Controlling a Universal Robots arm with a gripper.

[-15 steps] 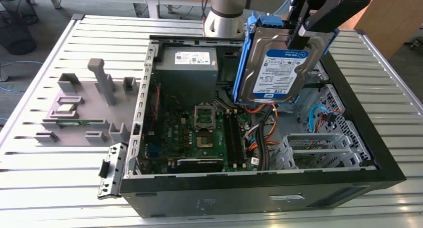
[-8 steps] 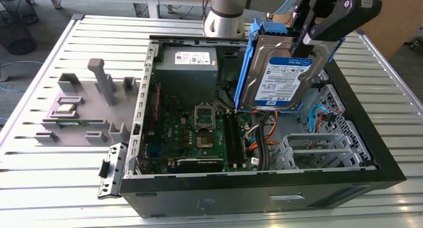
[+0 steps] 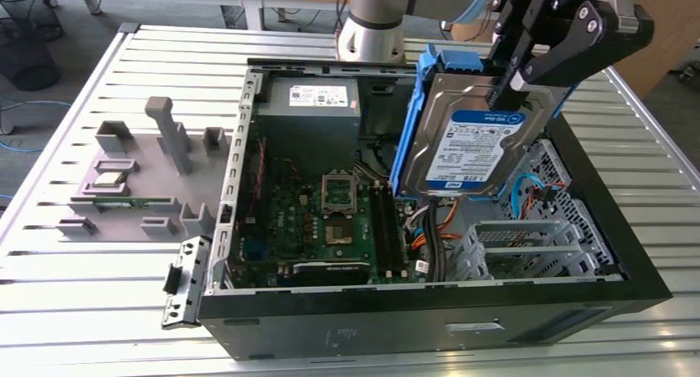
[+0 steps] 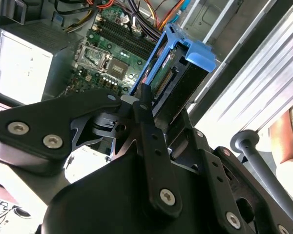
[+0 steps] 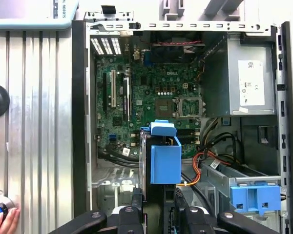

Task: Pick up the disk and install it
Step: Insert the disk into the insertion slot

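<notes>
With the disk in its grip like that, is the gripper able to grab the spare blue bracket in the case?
Probably not: the gripper is shut on the disk, which hangs below it and would likely meet the bracket first. The open case leaves the way down free.

My gripper [image 3: 514,75] black; disk [image 3: 468,131] silver, label [image 3: 477,154] white-and-blue, bracket [image 3: 412,131] blue; motherboard [image 3: 328,221] green; power-supply box [image 3: 311,106] grey.
</notes>
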